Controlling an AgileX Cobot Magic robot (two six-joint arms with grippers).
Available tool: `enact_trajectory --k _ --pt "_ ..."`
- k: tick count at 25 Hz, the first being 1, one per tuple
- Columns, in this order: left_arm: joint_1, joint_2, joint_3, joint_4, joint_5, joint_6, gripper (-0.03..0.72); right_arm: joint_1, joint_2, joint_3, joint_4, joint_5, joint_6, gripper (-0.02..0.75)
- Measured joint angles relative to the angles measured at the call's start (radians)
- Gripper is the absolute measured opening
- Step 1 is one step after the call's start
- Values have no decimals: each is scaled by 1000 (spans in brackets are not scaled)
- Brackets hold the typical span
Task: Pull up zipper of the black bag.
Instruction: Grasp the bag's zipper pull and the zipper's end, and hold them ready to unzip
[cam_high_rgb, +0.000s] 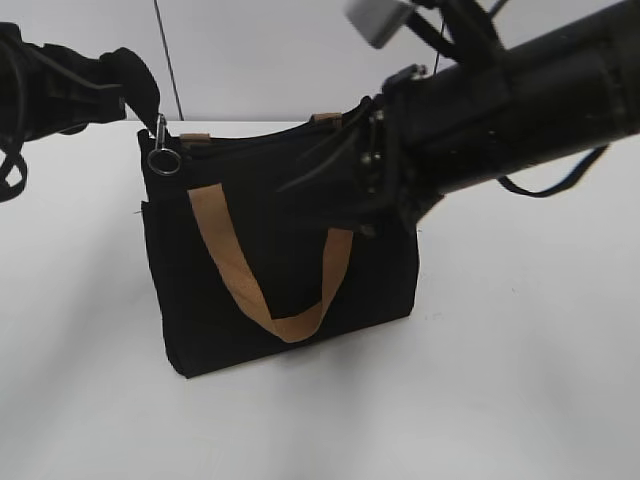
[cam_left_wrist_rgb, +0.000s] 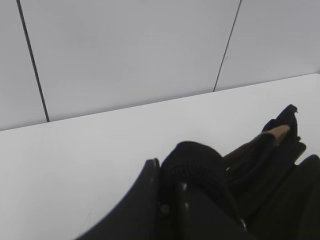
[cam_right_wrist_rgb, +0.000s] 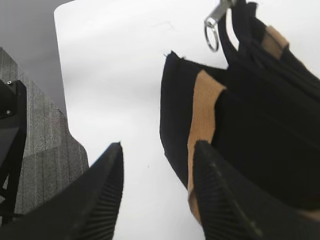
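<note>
The black bag stands upright on the white table, with a tan strap handle hanging down its front. The zipper runs along its top edge. The silver pull and ring are at the bag's top left corner. My left gripper, wrapped in black cloth, is shut on the cloth tab above the pull there; in the left wrist view the pull is hidden. My right gripper is open, one finger in front of the bag's front panel, the other over bare table. The ring shows above.
The white table extends on all sides of the bag. My bulky right arm crosses above the bag's right top. A pale wall with dark seams stands behind. A grey block shows at the left of the right wrist view.
</note>
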Motion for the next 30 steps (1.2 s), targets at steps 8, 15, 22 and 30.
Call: enact_trajectory --k 8,15,22,30 --pt "0 0 -1 0 3 0 20 87 217 -212 2 -44 -63 359" --pt "0 0 -1 0 4 0 20 89 341 -321 17 -89 -67 358" --pt "0 0 -1 0 4 0 20 89 383 -348 58 -84 -67 256" --pt "0 0 -1 0 4 0 20 89 388 -348 89 -57 -67 231"
